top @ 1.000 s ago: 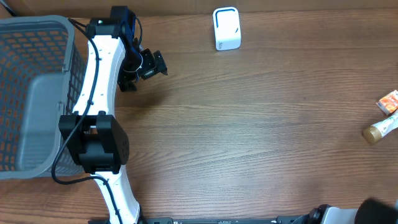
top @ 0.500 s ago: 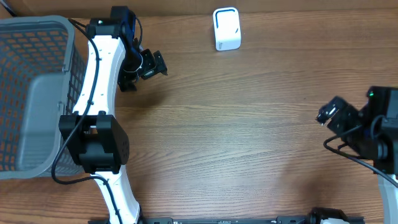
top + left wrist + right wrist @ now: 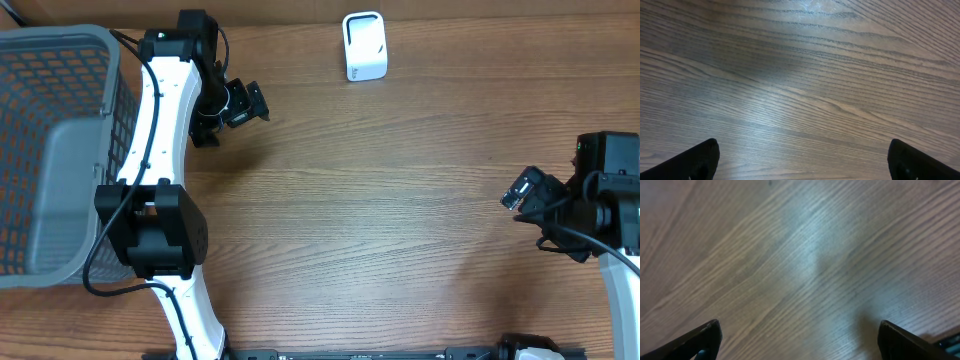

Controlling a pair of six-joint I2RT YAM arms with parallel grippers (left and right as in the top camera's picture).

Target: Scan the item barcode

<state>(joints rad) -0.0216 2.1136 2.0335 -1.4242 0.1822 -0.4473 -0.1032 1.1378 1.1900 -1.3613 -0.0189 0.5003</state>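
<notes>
Overhead: the left gripper (image 3: 250, 104) hangs over the table (image 3: 400, 260) just beside the grey basket (image 3: 112, 70). The right gripper (image 3: 522, 190) hovers at the table's right side, well apart from the white scanner (image 3: 364, 45) at the far edge. No item shows anywhere. The right arm (image 3: 612, 170) covers the table's right edge, so anything lying there is hidden. That leaves where the item lies, which way it points and how its long axis runs impossible to tell. The scanner reads as longer front to back than across.

Left wrist: the two dark fingertips (image 3: 700, 160) sit in the bottom corners, wide apart, with only bare wood between them; nothing is held.

Right wrist: the picture is soft with blur, but here too the fingertips (image 3: 702, 340) stand far apart over bare wood, holding nothing.

The likely trouble is a reach made blind. If the right gripper comes down on an item no camera shows, the jaws may meet it along its length and not across it, or nudge it off the near edge (which looks close). A poor hold could also turn the barcode away from the scanner.
</notes>
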